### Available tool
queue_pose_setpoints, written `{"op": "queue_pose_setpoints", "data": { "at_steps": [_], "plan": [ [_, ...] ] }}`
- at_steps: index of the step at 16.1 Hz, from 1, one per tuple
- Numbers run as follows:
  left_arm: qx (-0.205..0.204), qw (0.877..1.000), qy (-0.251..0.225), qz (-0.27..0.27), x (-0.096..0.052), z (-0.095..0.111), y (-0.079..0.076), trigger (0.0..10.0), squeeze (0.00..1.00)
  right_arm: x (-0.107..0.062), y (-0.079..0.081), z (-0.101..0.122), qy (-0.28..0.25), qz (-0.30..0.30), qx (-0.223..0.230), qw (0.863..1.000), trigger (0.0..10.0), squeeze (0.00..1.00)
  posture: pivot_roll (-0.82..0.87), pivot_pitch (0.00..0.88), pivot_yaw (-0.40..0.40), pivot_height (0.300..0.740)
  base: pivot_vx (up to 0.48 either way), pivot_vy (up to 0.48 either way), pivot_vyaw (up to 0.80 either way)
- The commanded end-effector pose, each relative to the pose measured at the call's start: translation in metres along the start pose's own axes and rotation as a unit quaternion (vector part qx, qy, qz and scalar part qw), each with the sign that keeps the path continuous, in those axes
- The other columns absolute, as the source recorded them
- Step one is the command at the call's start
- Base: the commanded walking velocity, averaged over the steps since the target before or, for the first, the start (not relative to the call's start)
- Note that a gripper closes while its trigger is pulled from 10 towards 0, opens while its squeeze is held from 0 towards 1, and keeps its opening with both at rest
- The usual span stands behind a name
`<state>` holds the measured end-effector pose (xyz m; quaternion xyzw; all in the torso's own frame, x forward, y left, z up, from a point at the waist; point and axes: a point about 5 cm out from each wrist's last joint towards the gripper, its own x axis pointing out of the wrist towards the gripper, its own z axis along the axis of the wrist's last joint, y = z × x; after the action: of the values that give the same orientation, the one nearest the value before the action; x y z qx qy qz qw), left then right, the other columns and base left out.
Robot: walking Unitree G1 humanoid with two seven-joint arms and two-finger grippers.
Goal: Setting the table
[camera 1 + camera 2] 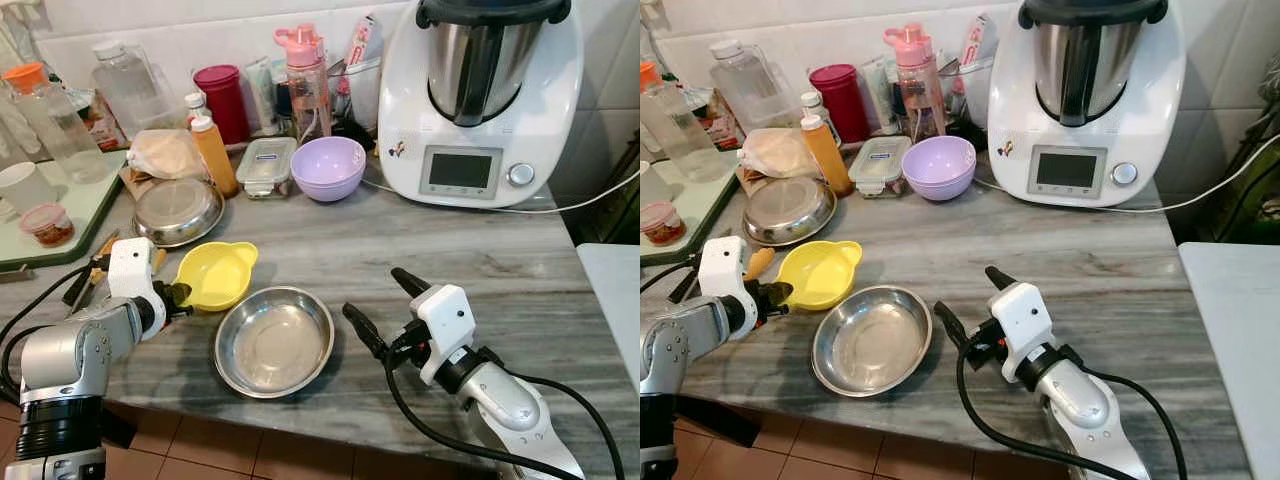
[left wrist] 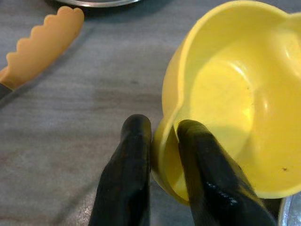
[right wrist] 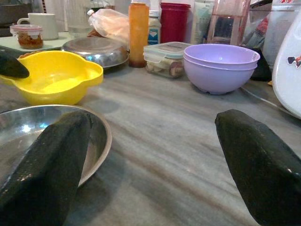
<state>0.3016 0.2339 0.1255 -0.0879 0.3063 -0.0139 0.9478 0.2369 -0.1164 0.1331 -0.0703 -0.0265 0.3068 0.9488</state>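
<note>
My left gripper point(image 2: 162, 136) pinches the yellow bowl's point(image 1: 215, 274) rim at frame left; my right gripper point(image 1: 385, 310) gapes wide beside the steel bowl point(image 1: 273, 340), purple bowls point(image 1: 327, 167) behind.

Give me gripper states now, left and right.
Left gripper: shut on the yellow bowl, pinching its rim.
Right gripper: open, holding nothing, beside the steel bowl.
</note>
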Motion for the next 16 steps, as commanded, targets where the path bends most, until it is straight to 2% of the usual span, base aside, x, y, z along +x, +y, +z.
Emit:
{"op": "queue_pose_setpoints", "data": {
  "at_steps": [1,4,8,9,10,12,14,16],
  "plan": [
    [-0.007,1.000,0.008,0.017,-0.002,-0.002,0.009,10.0,1.00,0.002,0.002,0.002,-0.004,0.007,0.003,1.000,10.0,0.00,-0.23,0.024,0.147,0.740,0.000,0.000,0.00],
    [-0.010,1.000,-0.007,0.021,-0.004,0.004,0.009,10.0,1.00,0.002,0.001,0.002,-0.004,0.008,0.003,1.000,10.0,0.00,-0.23,0.020,0.144,0.740,0.000,0.000,0.00],
    [0.016,0.998,-0.044,0.050,-0.011,0.012,0.016,10.0,1.00,0.004,0.000,0.001,-0.004,0.008,0.004,1.000,10.0,0.00,-0.22,0.013,0.140,0.740,0.000,0.000,0.00],
    [0.020,0.996,-0.063,0.056,-0.014,0.015,0.017,10.0,1.00,0.004,0.000,0.001,-0.004,0.008,0.003,1.000,10.0,0.00,-0.22,0.012,0.139,0.740,0.000,0.000,0.00],
    [0.018,0.992,-0.118,0.047,-0.019,0.024,0.014,10.0,1.00,0.004,0.000,0.001,-0.005,0.007,0.002,1.000,10.0,0.00,-0.22,0.012,0.137,0.740,0.000,0.000,0.00],
    [0.018,0.989,-0.140,0.036,-0.022,0.027,0.010,10.0,1.00,0.004,-0.001,0.001,-0.005,0.007,0.002,1.000,10.0,0.00,-0.22,0.013,0.135,0.740,0.000,0.000,0.00],
    [0.016,0.974,-0.227,0.006,-0.034,0.028,-0.004,10.0,1.00,0.005,-0.002,0.001,-0.005,0.005,-0.001,1.000,10.0,0.00,-0.22,0.012,0.126,0.740,0.000,0.000,0.00],
    [0.012,0.965,-0.261,-0.005,-0.039,0.025,-0.011,10.0,1.00,0.006,-0.003,0.001,-0.006,0.003,-0.004,1.000,10.0,0.00,-0.22,0.011,0.118,0.740,0.000,0.000,0.00]
  ]
}}
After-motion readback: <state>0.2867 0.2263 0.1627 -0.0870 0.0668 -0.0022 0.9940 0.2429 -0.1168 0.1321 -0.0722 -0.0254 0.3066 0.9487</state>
